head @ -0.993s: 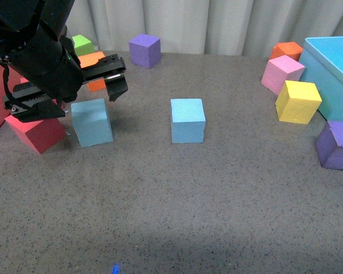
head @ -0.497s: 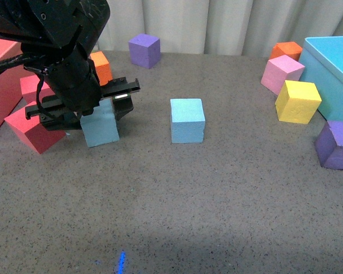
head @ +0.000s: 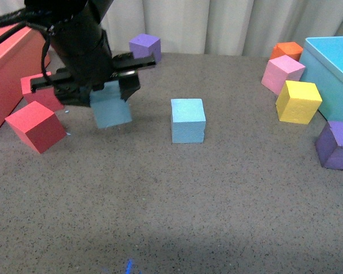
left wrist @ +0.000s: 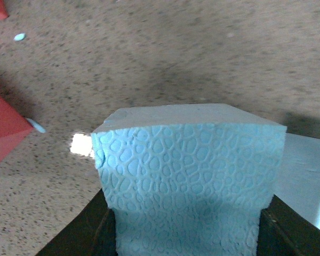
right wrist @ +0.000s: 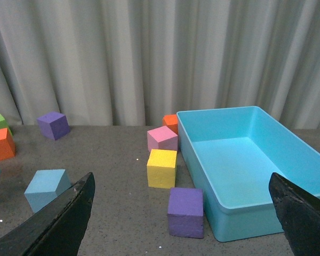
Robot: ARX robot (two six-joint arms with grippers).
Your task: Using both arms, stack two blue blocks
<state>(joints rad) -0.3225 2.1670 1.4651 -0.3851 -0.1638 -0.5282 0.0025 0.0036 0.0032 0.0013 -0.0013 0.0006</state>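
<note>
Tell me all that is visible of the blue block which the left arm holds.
The held blue block is a light sky-blue foam cube, matte, pebbled in the left wrist view. The left end effector grips two opposite sides. It hangs slightly tilted, seemingly just above the grey table, left of the other blue block, apart from it.

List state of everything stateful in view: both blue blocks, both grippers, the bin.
held blue block: clamped in the left jaws, off the table, slightly tilted.
other blue block: free, flat on the table, nothing on it.
left gripper: jaws shut on held blue block.
right gripper: jaws wide open, empty.
cyan bin: empty.
</note>
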